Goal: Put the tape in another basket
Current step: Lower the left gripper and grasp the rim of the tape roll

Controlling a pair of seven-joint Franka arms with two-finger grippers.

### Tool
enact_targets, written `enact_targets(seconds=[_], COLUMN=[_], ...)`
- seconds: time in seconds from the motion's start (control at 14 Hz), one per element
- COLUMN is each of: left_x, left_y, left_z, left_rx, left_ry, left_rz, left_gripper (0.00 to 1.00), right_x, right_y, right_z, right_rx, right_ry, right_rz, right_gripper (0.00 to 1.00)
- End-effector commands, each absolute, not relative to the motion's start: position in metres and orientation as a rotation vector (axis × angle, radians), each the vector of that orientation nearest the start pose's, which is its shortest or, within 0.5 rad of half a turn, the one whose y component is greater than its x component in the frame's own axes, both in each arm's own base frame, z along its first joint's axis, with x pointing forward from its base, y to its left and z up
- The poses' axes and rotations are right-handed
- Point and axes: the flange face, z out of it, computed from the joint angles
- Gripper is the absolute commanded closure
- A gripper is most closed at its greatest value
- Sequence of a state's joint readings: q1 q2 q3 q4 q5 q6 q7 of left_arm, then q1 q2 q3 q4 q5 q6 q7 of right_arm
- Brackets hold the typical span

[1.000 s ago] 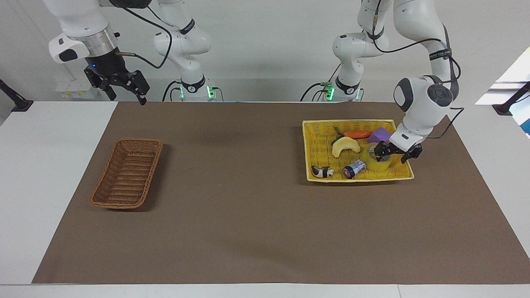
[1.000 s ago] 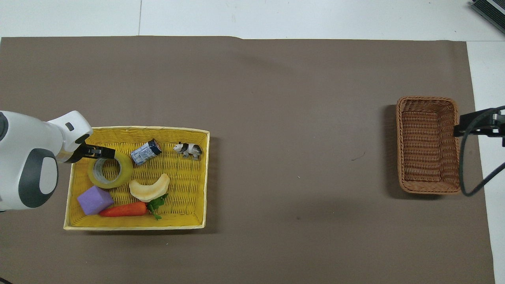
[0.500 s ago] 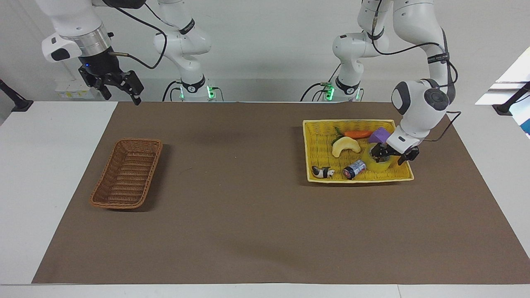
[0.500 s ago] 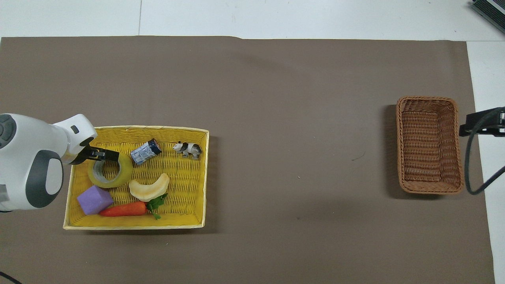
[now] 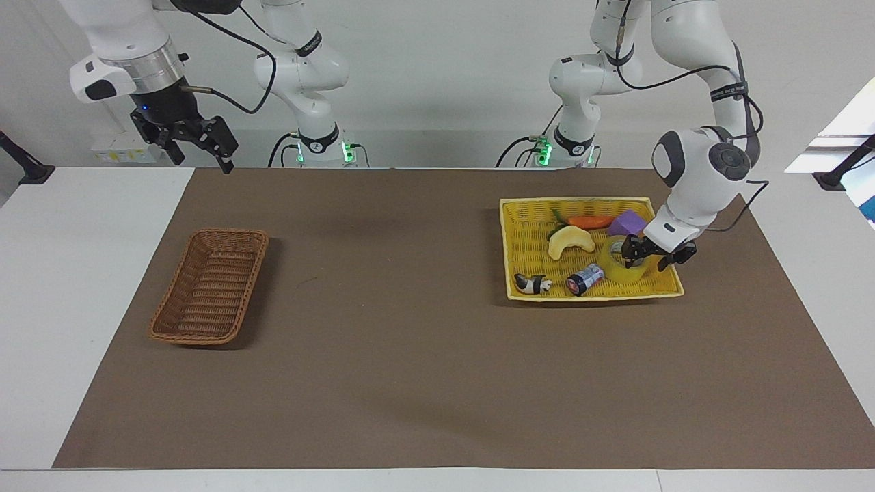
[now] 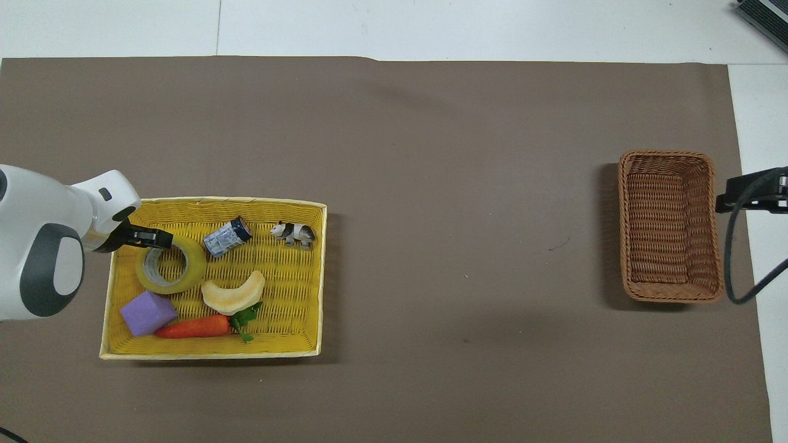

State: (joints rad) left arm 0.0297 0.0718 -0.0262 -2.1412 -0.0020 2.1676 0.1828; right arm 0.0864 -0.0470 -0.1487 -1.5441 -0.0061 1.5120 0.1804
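Note:
The tape (image 5: 629, 273) (image 6: 194, 264), a yellowish roll lying flat, rests in the yellow tray (image 5: 530, 239) (image 6: 215, 200) at the left arm's end of the table. My left gripper (image 5: 648, 254) (image 6: 151, 237) is down at the roll, open, with the roll's wall on the side away from the brown basket between its jaws. The brown wicker basket (image 5: 208, 287) (image 6: 668, 224) stands empty at the right arm's end. High over the mat's end by the brown basket, my right gripper (image 5: 203, 156) waits open and holds nothing.
The tray also holds a small dark can (image 5: 585, 279), a panda figure (image 5: 533, 283), a pale banana-shaped piece (image 5: 571, 240), a carrot (image 5: 589, 221) and a purple block (image 5: 627, 223), all but the panda close beside the tape. A brown mat covers the table between tray and basket.
The left gripper has stayed at the tape's rim, shifting slightly. The right gripper has hardly moved. The tape has hardly moved.

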Motion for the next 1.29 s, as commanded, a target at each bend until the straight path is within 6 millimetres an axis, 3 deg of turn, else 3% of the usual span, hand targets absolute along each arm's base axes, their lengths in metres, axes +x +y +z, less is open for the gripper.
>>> enact_targets(seconds=[0.0,0.07,0.29,0.5,0.79,1.0,1.21], left_x=[0.541,0.534,0.521,0.515,0.516,0.513,0.509], left_y=[0.006,0.006,0.013,0.016,0.026,0.016,0.018], left_z=[0.383,0.378,0.37,0.349,0.347,0.322,0.319], left_rx=[-3.14,-3.14,-3.142,-3.143,-3.146,-3.146,-3.146], left_ry=[0.281,0.276,0.257,0.249,0.213,0.181,0.164], left_rz=[0.124,0.143,0.17,0.158,0.129,0.127,0.12], left_gripper=[0.24,0.29,0.31,0.31,0.31,0.43,0.83], right_x=[0.53,0.529,0.529,0.529,0.529,0.529,0.529], right_y=[-0.036,-0.036,-0.036,-0.034,-0.034,-0.034,-0.034], right_z=[0.659,0.66,0.659,0.659,0.659,0.659,0.659], right_rx=[-3.09,-3.09,-3.089,-3.09,-3.09,-3.09,-3.09], right_ry=[0.34,0.34,0.342,0.335,0.337,0.337,0.337], right_rz=[-0.018,-0.018,-0.016,-0.018,-0.013,-0.016,-0.016], right_gripper=[0.0,0.0,0.0,0.0,0.0,0.0,0.0])
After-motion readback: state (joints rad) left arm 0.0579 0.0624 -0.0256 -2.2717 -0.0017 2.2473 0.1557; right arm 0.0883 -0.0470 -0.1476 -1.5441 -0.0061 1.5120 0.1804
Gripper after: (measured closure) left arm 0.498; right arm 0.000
